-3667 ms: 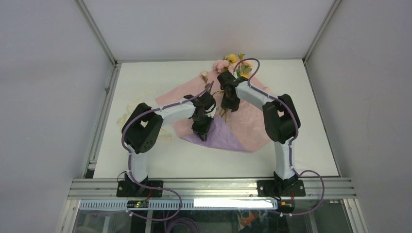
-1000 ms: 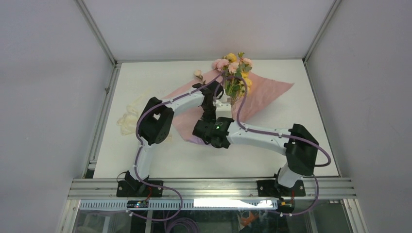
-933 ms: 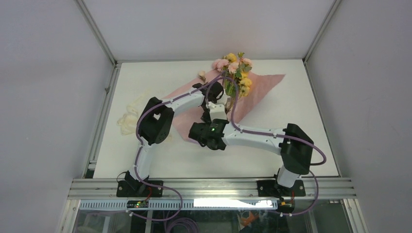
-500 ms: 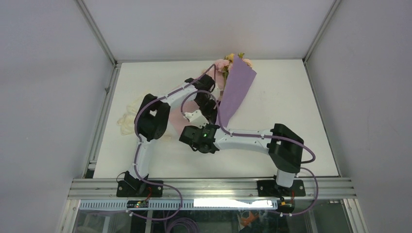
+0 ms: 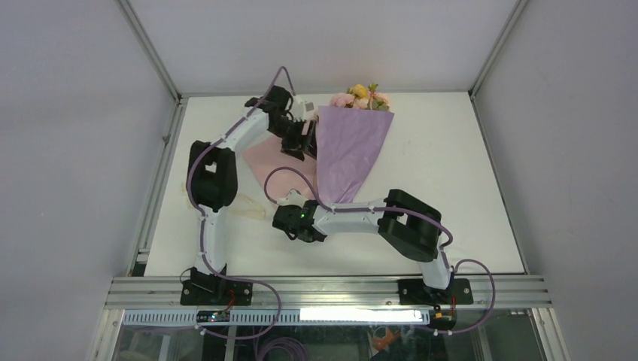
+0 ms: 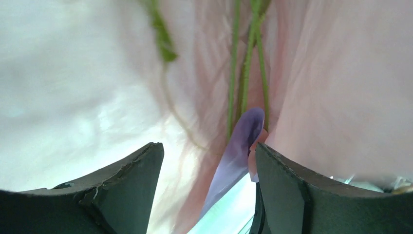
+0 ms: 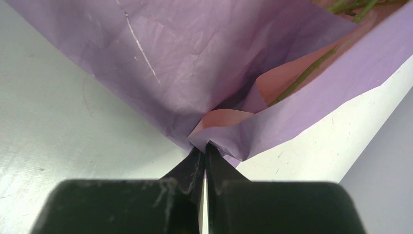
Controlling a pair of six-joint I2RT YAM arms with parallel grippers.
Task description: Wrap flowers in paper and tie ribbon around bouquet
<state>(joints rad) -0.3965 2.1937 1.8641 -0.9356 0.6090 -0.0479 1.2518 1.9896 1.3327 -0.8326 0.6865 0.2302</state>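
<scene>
Paper (image 5: 352, 150) folded lilac side out into a crinkled cone over the flowers (image 5: 360, 96), lying toward the far edge of the table (image 5: 466, 195), pink and yellow blooms poking from the wide end, a pink flap flat on its left. Right gripper (image 7: 204, 146) pressed shut, pinching the cone's narrow tip, where a green stem shows inside the fold. Left gripper (image 6: 207, 148) spread wide at the cone's upper left edge, gripping nothing, thin green stems on pink paper ahead.
</scene>
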